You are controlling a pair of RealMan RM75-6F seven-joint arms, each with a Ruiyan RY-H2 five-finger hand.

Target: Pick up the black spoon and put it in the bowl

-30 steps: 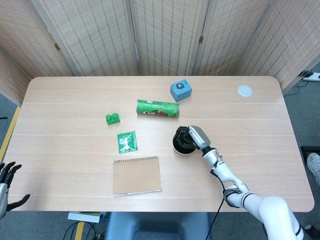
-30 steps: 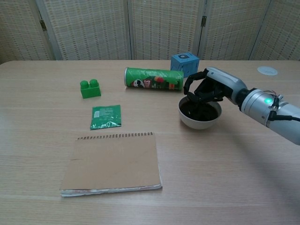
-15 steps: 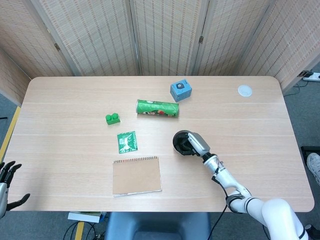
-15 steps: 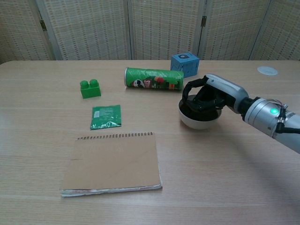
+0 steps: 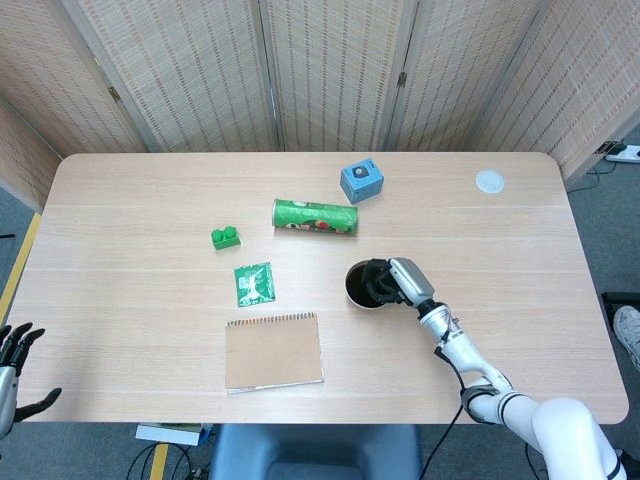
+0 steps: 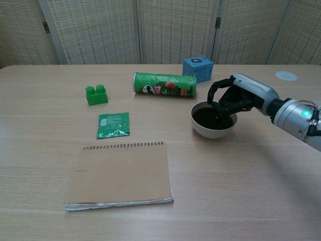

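right now the black spoon (image 6: 219, 118) looks to lie inside the bowl (image 6: 213, 129), though dark on dark you cannot tell it apart clearly. your right hand (image 6: 236, 97) hangs over the bowl's right rim, fingers curled down; whether it grips the spoon cannot be told. your left hand (image 5: 14, 362) sits open at the table's (image 5: 140, 300) near-left corner. behind the bowl lies the green can (image 6: 163, 84).
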